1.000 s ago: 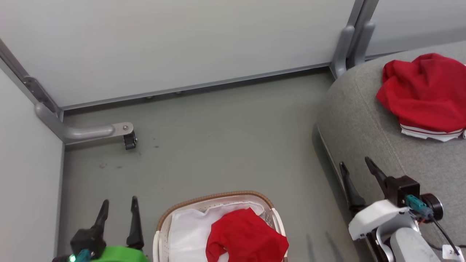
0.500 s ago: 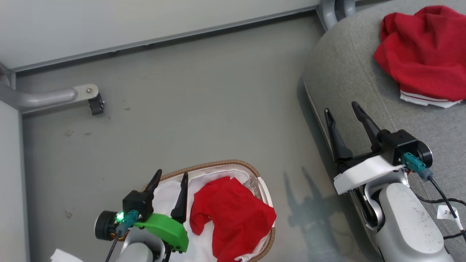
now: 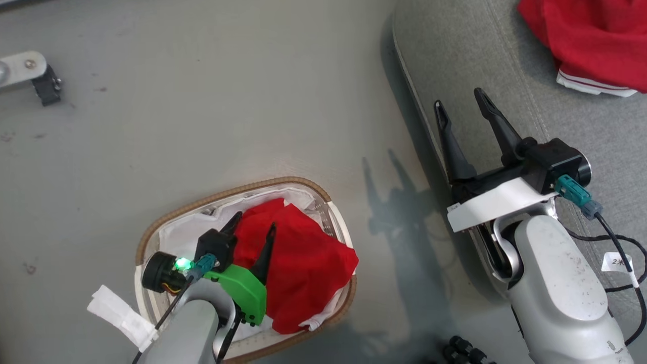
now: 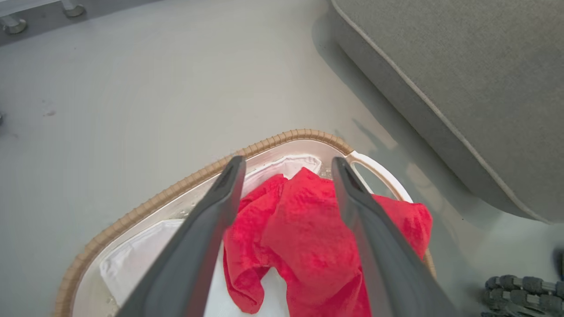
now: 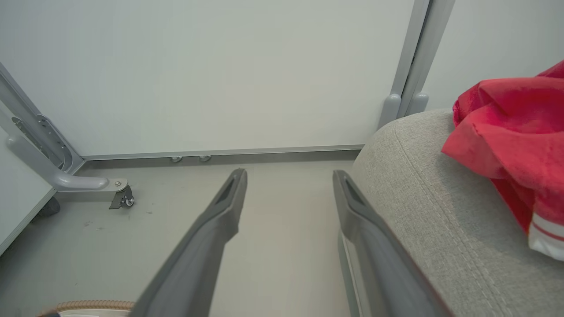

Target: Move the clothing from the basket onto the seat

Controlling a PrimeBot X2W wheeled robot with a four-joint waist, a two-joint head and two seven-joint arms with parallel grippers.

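In the head view, the basket stands on the floor at the lower left of the frame, with a white liner inside it. A red garment lies crumpled in its right half, one edge draped over the rim. The left pincer is above the basket with its fingers spread wide over the garment and nothing held between them. At the right, the right pincer is also wide open and empty, its fingers over the edge of the grey seat. A second red garment with white striped trim lies on the seat at the upper right corner.

In the left wrist view, the left pincer points down at the red garment, which shows between and below its parted fingers. The basket curves across the lower half, and the seat fills the upper right.

In the right wrist view, the right pincer is open over bare floor just beside the seat. The second red garment rests on the seat at the right edge. A piece of the basket rim shows at the bottom left.
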